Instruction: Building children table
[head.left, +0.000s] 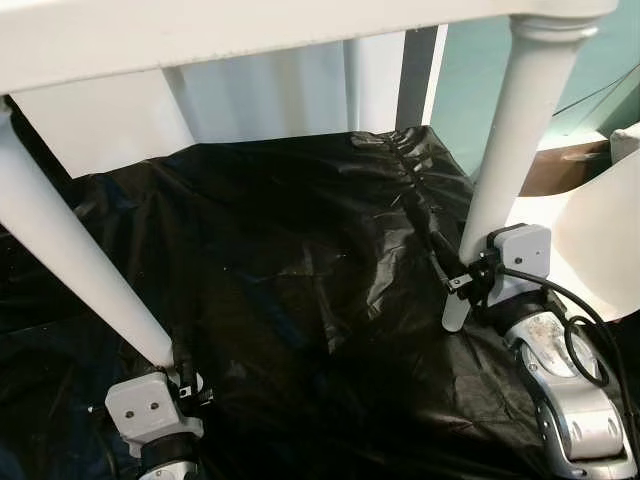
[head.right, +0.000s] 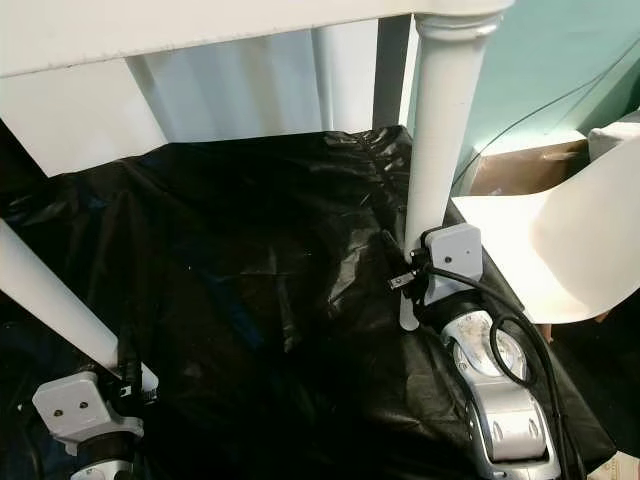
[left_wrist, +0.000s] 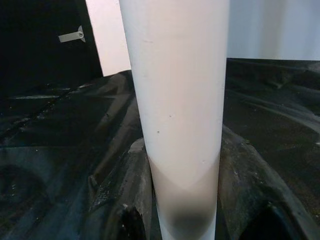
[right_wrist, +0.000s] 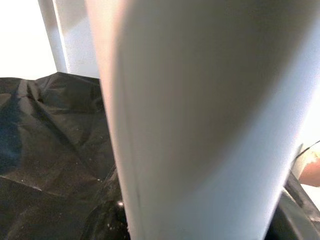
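Over the black plastic sheet (head.left: 300, 300), left hand (head.left: 178, 372) is clamping one white table leg (head.left: 70, 260), right hand (head.left: 462, 285) clamping another leg (head.left: 505, 150), tabletop (head.left: 250, 30) beyond; apparently lifting/positioning the table; next calls for level setting-down.

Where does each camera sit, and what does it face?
Left eye, head: looks down at black sheet, both grippers holding white table legs.
Right eye, head: same scene.
Left wrist: along left gripper, left leg between its fingers.
Right wrist: right leg close up, at right gripper.
All share legs, sheet.
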